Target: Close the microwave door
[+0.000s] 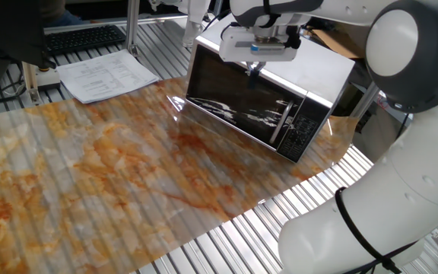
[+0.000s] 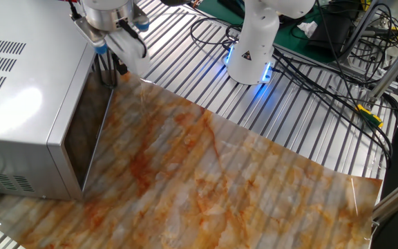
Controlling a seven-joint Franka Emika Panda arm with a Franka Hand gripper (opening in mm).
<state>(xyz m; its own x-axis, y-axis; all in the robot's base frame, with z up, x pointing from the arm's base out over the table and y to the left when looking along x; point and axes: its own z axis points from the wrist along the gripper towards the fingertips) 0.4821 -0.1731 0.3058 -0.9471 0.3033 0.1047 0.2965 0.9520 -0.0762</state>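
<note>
Apparently the large glossy dark-glass microwave door [image 1: 238, 103] lies flush against the one boxy white microwave [image 2: 30, 83] at the worktop's [image 1: 112, 183] far edge. The single claw [image 1: 252, 67] hovers by the door's upper edge; it is pressed together. A careless downward push could scrape the glass or shove the oven backward. One door, one silver bar handle [image 1: 283, 125].

microwave [image 1: 280, 84] blocking the rear — marbled mat [image 1: 112, 175] open, papers [image 1: 105, 76] beyond
</note>
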